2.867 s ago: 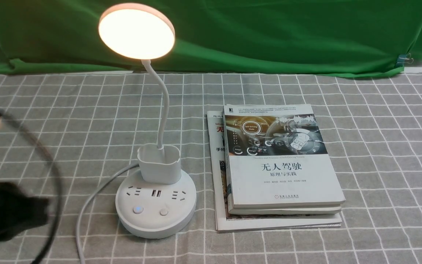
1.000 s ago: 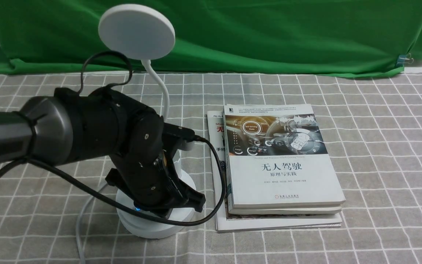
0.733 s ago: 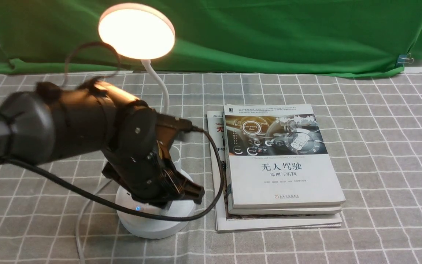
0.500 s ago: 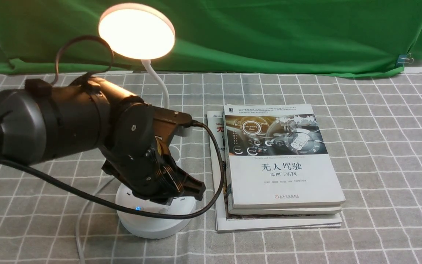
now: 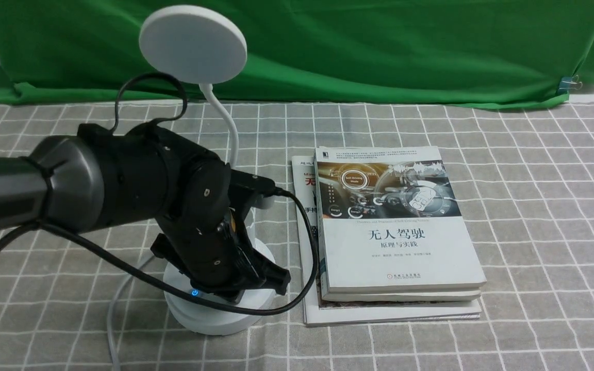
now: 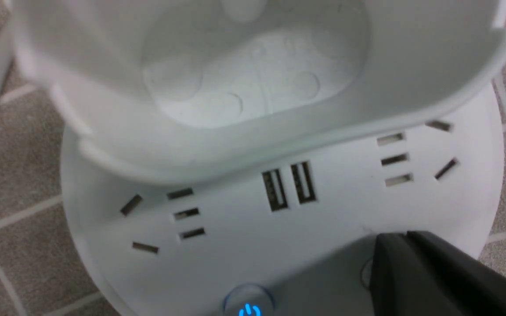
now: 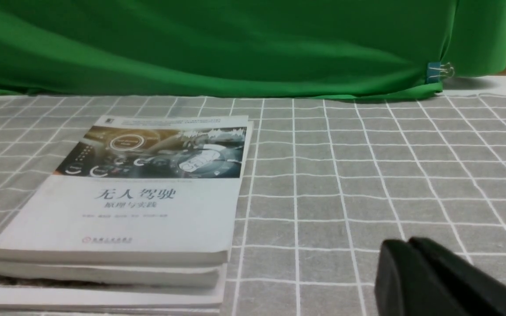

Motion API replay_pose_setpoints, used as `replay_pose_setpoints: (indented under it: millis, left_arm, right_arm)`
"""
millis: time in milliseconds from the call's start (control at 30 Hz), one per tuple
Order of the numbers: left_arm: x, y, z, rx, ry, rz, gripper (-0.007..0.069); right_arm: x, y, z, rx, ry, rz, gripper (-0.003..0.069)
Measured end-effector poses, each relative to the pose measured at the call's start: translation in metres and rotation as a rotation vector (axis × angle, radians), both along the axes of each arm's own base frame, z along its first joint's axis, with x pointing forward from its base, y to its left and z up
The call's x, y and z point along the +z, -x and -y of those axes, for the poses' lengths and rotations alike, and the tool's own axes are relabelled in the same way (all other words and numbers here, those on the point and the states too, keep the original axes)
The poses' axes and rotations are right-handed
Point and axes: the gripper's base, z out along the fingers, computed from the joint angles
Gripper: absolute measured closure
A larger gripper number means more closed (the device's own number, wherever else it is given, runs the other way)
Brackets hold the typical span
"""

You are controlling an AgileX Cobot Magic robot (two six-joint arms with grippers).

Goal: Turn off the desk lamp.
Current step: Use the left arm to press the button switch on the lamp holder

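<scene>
The desk lamp stands at the front left; its round disc head (image 5: 193, 44) is dark, not glowing. My left gripper (image 5: 236, 296) is shut and reaches down onto the round base (image 5: 209, 319). In the left wrist view the shut fingertips (image 6: 406, 237) rest over the plain right-hand button (image 6: 367, 274), beside the blue-lit power button (image 6: 248, 307). The cup holder (image 6: 253, 87) and the sockets sit behind them. My right gripper (image 7: 406, 245) is shut on nothing, low over the checked cloth, and does not show in the front view.
A stack of books (image 5: 395, 242) lies just right of the lamp base. The lamp's white cord (image 5: 114, 309) trails off the front left. A green backdrop (image 5: 379, 46) hangs along the back edge, held by a clip (image 5: 567, 83). My left arm's black cable loops past the base.
The lamp head was glowing half a second ago and is dark now. My left gripper has come down and across onto the base from off to the left.
</scene>
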Motion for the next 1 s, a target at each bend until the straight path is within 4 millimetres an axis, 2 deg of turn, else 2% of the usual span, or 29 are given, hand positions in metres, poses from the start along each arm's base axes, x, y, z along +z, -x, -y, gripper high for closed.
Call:
replay_pose_setpoints:
  millis: [300, 1000]
  left_arm:
    - [0.028, 0.008, -0.004, 0.008, 0.055, 0.064, 0.0624]
    - [0.028, 0.007, -0.003, 0.013, 0.069, 0.076, 0.0624]
  right_arm:
    - [0.0, 0.0, 0.0, 0.0, 0.0, 0.0, 0.0622]
    - [0.0, 0.0, 0.0, 0.0, 0.0, 0.0, 0.0622]
